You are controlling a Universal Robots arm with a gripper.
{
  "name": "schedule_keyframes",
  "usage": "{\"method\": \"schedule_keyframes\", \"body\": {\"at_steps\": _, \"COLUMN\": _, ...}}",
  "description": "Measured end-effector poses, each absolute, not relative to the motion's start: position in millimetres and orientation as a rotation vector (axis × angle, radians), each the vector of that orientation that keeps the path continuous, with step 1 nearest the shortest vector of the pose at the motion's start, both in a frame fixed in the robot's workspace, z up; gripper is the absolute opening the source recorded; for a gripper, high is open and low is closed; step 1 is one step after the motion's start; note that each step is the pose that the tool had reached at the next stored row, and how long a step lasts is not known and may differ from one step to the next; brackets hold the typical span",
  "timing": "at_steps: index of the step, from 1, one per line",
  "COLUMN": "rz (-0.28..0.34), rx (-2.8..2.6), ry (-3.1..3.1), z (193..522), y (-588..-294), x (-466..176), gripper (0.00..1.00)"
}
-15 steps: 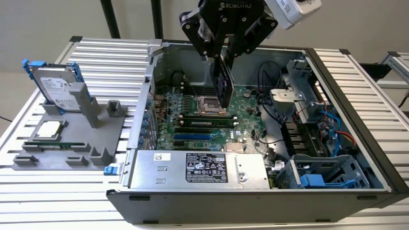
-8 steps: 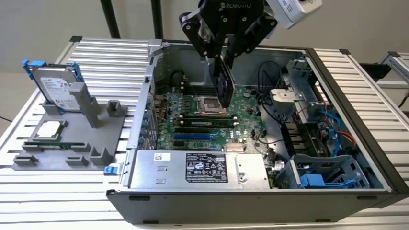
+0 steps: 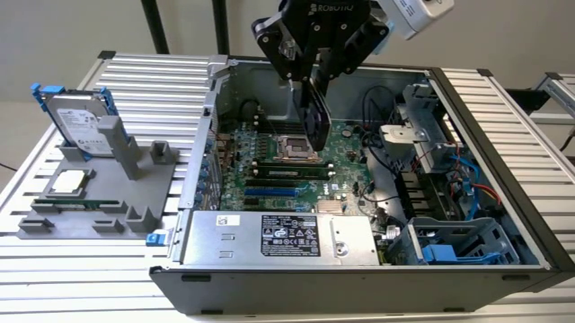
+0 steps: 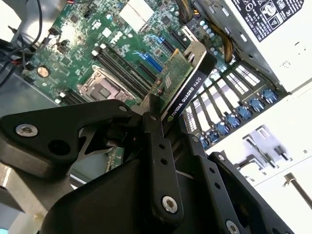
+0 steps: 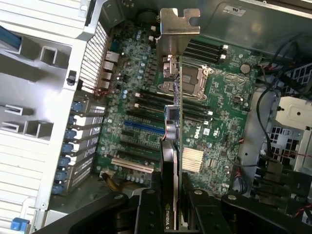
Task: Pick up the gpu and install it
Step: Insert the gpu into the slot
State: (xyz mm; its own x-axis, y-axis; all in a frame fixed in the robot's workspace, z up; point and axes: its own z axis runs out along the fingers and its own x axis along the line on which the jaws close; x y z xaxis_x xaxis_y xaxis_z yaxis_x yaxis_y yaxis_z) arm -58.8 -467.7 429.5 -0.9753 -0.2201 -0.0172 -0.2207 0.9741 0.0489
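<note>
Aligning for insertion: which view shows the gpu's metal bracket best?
First wrist view: the gpu hangs edge-on over the motherboard, bracket clearly visible. Second wrist view shows its black cooler side; exterior view, a dark card in the gripper.

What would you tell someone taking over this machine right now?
The gripper is shut on the gpu.
The gpu hangs edge-on above the motherboard, inside the open computer case, with its metal bracket end pointing away from the gripper.
Done: the gpu is picked up.
Left: the card is not yet seated in any slot.
</note>
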Motion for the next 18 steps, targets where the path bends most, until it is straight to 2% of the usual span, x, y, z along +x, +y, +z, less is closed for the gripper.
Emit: {"method": "schedule_keyframes", "body": {"at_steps": 18, "rz": 0.080, "rx": -0.492, "ry": 3.092, "z": 429.7, "y": -467.7, "x": -58.8, "gripper": 0.00}}
